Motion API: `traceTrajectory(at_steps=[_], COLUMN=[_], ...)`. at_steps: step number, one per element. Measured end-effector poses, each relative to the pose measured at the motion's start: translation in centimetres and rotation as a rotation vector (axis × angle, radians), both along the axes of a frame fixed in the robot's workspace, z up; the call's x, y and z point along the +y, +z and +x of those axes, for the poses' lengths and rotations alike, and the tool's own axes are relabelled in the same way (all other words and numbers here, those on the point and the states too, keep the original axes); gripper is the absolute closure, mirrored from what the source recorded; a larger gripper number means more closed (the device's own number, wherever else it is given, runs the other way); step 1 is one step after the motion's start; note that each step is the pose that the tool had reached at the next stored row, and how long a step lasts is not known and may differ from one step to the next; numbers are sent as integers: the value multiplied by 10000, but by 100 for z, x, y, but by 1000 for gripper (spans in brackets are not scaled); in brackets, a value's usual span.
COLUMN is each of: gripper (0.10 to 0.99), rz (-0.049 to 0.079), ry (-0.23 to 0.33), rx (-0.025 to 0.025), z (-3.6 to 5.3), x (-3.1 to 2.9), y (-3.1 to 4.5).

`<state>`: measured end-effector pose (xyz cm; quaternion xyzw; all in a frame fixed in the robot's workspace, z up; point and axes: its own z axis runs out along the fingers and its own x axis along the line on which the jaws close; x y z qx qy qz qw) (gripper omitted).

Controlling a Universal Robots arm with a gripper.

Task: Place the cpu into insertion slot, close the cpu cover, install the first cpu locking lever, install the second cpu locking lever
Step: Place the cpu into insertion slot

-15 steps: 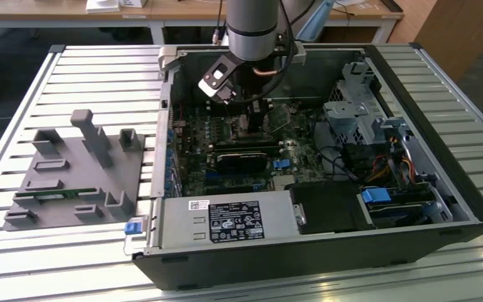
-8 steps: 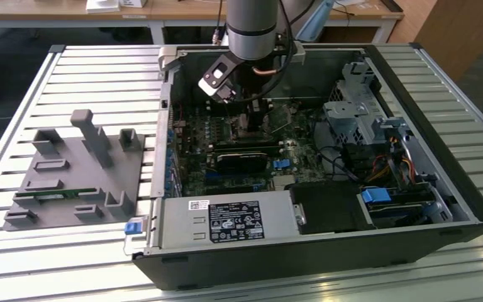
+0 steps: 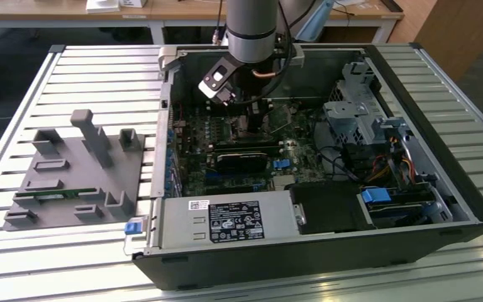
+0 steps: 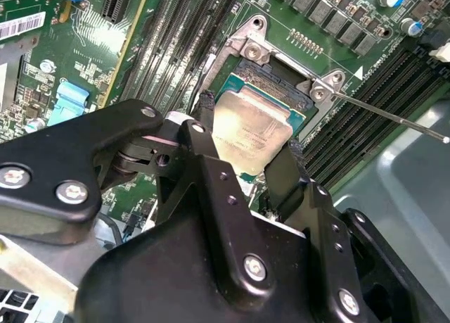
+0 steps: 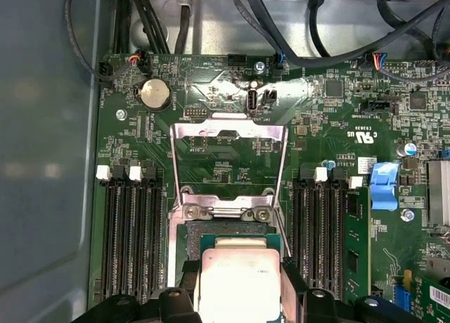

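cpu (image 4: 253, 126): small flat square chip with a dull silver-grey metal lid on a thin green base, pinched between the gripper's two fingers.
Where it is: directly over the insertion slot (image 4: 273, 73), the square black-rimmed socket with a dark centre. Part of the socket shows past the chip's far edge. I cannot tell whether the chip is seated or just above the socket.
Handling: probably very light, stiff and thin. The smooth lid looks slippery, and the underside contacts and socket are likely fragile, so it should go down flat without sliding or pressing.
Where to hold: two opposite side edges, as now, clear of the underside.
gripper (image 4: 247, 136): black two-finger gripper set narrow, closed to the chip's width. One fingertip (image 4: 204, 106) touches one edge and the other touches the opposite edge.
cpu cover (image 5: 228, 131): thin silvery metal frame with a square window, swung fully open beyond the socket in the first wrist view. It is not over the chip.
Locking lever (image 4: 394, 119): thin bare metal rod, unlatched, slanting away from a socket corner.
Setting: in the exterior view the arm (image 3: 250, 31) reaches into the open black computer case (image 3: 443, 189) at about 11 o'clock from its middle. A grey moulded parts fixture (image 3: 73, 182) lies at 9 o'clock of the case.
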<state>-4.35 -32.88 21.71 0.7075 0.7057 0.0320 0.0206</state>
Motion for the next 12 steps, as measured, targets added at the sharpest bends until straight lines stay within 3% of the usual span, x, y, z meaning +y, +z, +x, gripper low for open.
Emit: traceTrajectory(at_steps=[12], gripper=[549], rz=[0], ry=[0], rx=[0], z=[0], x=[1], y=[-35])
